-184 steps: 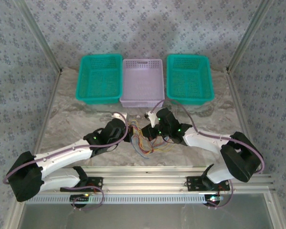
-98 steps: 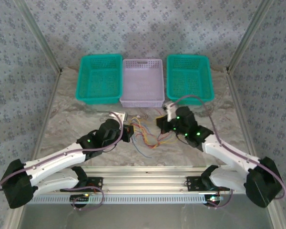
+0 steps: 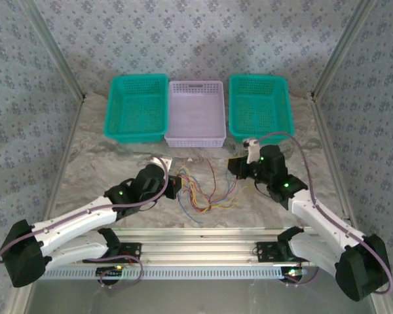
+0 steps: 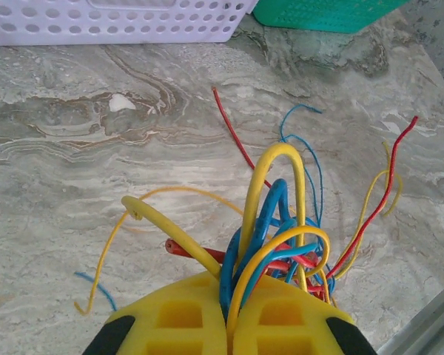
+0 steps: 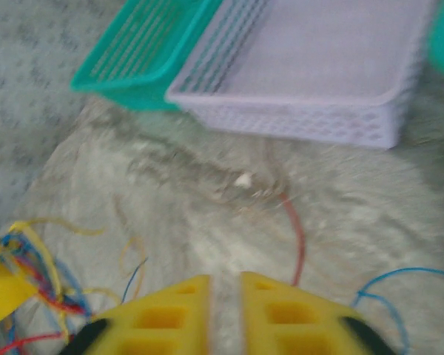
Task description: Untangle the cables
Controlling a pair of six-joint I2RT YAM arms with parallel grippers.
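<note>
Holding: the left gripper has its jaws clamped on the cables, a bunch of red, yellow and blue wires fanning out from between the pads.
Location: the cables lie on the marble surface between the two arms, near the lavender basket.
Right gripper: jaws nearly together with a thin gap, gripping nothing; a red strand runs just ahead.
Handling: the wires look light, limp and springy, likely to snag on one another.
Where to grip: a single free end, such as that red strand, well away from the knot.

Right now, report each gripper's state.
Left gripper: shut on the bundle of thin red, yellow and blue cables.
Right gripper: nearly shut, a slim gap, holding nothing.
</note>
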